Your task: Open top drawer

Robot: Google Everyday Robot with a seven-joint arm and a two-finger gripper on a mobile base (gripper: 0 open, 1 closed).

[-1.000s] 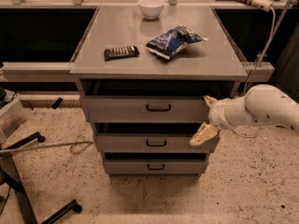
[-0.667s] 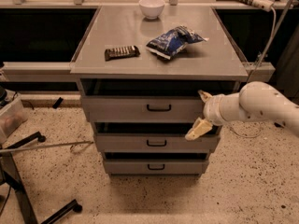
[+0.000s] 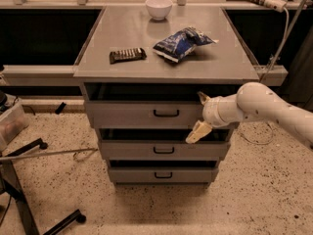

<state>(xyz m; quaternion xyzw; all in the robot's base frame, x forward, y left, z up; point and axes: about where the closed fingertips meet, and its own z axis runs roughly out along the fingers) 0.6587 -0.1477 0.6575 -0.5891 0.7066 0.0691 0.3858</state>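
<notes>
We see the task at an early stage. The wide grey metal top drawer [image 3: 127,114] sits at the centre of the frame, directly under the grey counter [image 3: 146,68]. Its front has a dark gap above it. Only a dark strip of its inside shows there, so we judge that the opening has not begun.

The robot's two-finger hand [image 3: 201,115] enters from the right on a white rounded arm [image 3: 264,104]. It lies in front of the right-hand part of the top drawer's face. Its cream fingers [image 3: 197,132] are spread wide, one pointing up toward the counter's edge and the other down toward the gap below the drawer. They hold nothing. The small black bar handle [image 3: 166,113] at the middle of the drawer front lies to the left of the hand, near it but apart and untouched.

What remains, in our judgement, is the whole working part of the task: bringing the hand leftward onto the handle, closing on it, and drawing the drawer out toward the lower edge of the frame.

The narrower grey middle drawer [image 3: 127,150] and grey bottom drawer [image 3: 134,174] lie below. On the counter, in the upper half of the frame, rest a round white bowl [image 3: 159,7], a crumpled blue snack bag [image 3: 182,43] and a dark wrapped bar [image 3: 127,55].
</notes>
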